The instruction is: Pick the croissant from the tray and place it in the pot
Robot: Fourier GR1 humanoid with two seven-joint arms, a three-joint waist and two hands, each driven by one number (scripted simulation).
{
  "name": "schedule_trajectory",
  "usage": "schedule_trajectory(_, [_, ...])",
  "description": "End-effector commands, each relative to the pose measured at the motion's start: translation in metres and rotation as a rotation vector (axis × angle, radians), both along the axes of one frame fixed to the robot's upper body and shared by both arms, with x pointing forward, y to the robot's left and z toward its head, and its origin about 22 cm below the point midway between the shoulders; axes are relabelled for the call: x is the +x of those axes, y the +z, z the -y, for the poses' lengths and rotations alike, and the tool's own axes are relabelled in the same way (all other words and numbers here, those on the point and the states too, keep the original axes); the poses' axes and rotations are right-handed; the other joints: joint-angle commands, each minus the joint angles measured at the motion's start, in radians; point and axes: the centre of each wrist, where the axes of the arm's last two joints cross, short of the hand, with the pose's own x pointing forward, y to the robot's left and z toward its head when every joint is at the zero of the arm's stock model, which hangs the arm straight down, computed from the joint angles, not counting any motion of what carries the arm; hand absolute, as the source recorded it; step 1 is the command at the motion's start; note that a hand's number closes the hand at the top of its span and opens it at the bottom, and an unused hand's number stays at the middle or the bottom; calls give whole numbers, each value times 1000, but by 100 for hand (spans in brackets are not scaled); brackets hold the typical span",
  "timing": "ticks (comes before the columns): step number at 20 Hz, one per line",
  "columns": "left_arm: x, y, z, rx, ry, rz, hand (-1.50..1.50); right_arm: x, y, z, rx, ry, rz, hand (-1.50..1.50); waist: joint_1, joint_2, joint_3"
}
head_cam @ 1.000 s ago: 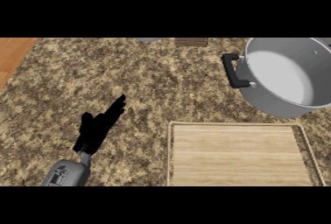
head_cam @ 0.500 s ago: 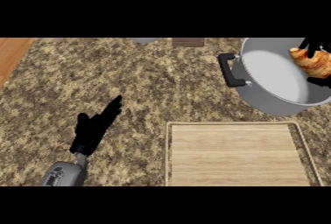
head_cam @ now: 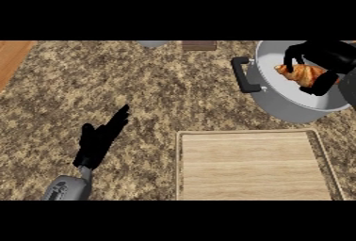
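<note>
- Nearest the viewer, the wooden tray [head_cam: 254,164] lies flat on the speckled stone counter [head_cam: 153,89], at the lower right. Nothing rests on it.
- To the tray's left, the left hand [head_cam: 97,143] rests above the counter on its grey forearm, its fingers straight and close together, pointing up and away. It holds nothing.
- Farther back, at the upper right, the grey pot [head_cam: 295,94] stands on the counter with its black handle [head_cam: 245,75] facing left.
- Over the pot's mouth, the right hand [head_cam: 321,63] has its fingers curled around the golden croissant [head_cam: 303,74], pinching it above the pot's pale interior.
- At the far edge, a small pale object [head_cam: 151,44] and a dark brown one [head_cam: 199,45] are cut off and cannot be identified.
- Progress, as a judgement: the pick is done and the carry is nearly done. What remains is opening the fingers so the croissant drops inside, then pulling the hand clear.
- Compared with 0.5 s earlier, the right hand and croissant now sit further in over the pot, away from its right edge. 1 s earlier they were out of sight. The left hand, tray and pot have not moved.
</note>
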Motion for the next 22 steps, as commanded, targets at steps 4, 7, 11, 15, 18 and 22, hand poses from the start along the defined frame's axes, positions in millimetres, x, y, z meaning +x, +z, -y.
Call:
schedule_trajectory(4, [2, 10, 3, -1, 9, 1, 0, 12, -32, -38, -241, -142, -214, -150, -7, -4, 1])
schedule_trajectory(7, [-2, -5, -2, -1, 21, -10, 0, 13, -46, -46, -170, -75, -245, -150, -21, -3, 1])
schedule_trajectory(11, [-2, -1, 7, -22, 18, -1, 0, 14, -46, -51, 263, -10, -239, -150, -31, -4, 2])
schedule_trajectory(15, [-5, -1, -6, 0, 30, -12, 0, 21, -32, -57, 637, -6, -264, -150, -29, -4, 2])
schedule_trajectory(18, [-11, 0, 0, -3, 31, -3, 0, 26, -6, -41, 838, -93, -279, -150, -30, -11, 1])
schedule_trajectory(22, [-2, 3, -3, -8, 29, -3, 0, 21, 7, -7, 1013, -217, -212, -150, -32, -5, 1])
